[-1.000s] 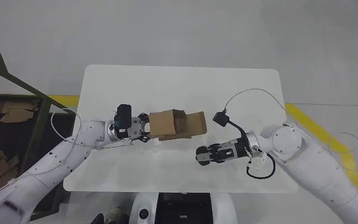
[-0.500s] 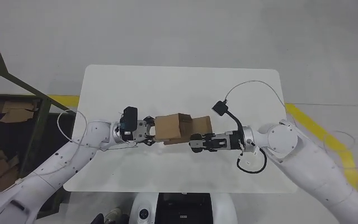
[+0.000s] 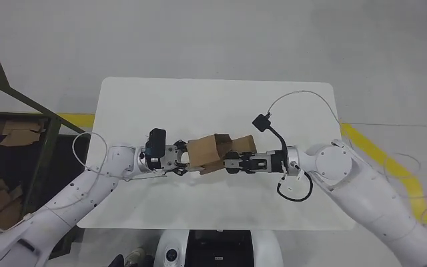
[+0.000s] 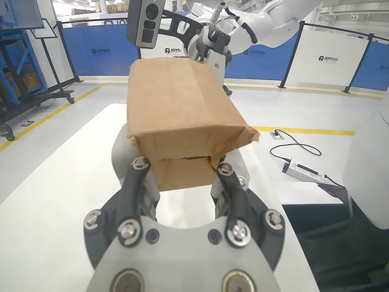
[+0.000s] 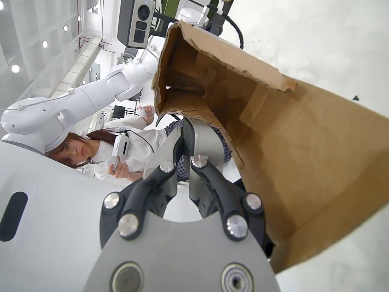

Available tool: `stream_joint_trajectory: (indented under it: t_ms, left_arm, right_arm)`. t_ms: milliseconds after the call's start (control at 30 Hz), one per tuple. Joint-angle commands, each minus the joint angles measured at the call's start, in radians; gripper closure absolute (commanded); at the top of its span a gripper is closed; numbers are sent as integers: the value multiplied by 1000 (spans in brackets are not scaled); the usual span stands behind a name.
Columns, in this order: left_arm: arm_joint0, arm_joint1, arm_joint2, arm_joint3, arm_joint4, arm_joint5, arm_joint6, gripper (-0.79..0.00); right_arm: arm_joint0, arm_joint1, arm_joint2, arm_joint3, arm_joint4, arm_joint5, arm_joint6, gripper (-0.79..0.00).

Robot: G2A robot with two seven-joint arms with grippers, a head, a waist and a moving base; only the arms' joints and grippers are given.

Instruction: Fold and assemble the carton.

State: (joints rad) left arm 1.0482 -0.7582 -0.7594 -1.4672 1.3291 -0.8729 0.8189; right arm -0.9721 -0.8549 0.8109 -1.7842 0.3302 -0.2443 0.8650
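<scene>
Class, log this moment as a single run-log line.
left gripper: shut on carton | right gripper: shut, tips at open-end flap | carton: one end open, unassembled

A white table [image 3: 133, 100] stands on a grey floor [image 3: 213, 40], with yellow lines [image 3: 360, 140] either side and cardboard scraps [image 3: 20, 130] left.

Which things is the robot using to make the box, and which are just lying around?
For the job:
- cardboard box
- left gripper, holding the box
- right gripper, at the box's open end
- table

Just lying about:
- cardboard scraps, off the table
- charger with its cable, on the floor
</scene>
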Motion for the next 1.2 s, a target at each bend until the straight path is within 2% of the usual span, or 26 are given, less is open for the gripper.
stream_joint_trajectory:
  t_ms: [0,133,200,267,467,567,700,933,1000,1167]
  left_arm:
    - [2,-3,-5,3,0,-5,-4,-332]
    - [6,-8,-14,4,0,-12,-8,-332]
    - [8,-10,-18,5,-1,-16,-10,-336]
    - [9,-12,-23,7,1,-23,-15,-336]
    - [11,-19,-36,9,-6,-44,-25,-342]
    - [13,-22,-45,7,-9,-54,-28,-342]
    - [17,-24,-58,4,-8,-66,-35,-342]
    - [25,-31,-71,-3,-12,-91,-54,-339]
    - [24,-34,-72,-2,-14,-98,-63,-339]
    - [23,-41,-77,-7,-25,-121,-80,-339]
  right_arm:
    - [-31,9,35,-18,-33,9,-36,0]
    - [-103,29,109,-67,-102,10,-102,0]
    - [-138,38,147,-87,-127,-3,-122,-219]
    - [-168,45,180,-100,-146,-20,-129,-314]
    - [-217,57,231,-133,-211,-133,-84,-385]
    - [-235,59,245,-128,-241,-203,-77,-456]
    - [-254,59,263,-130,-300,-276,-104,-400]
    - [-288,53,281,-163,-416,-383,-207,-394]
    - [-295,51,281,-168,-438,-401,-224,-416]
    - [-303,43,265,-185,-500,-412,-253,-391]
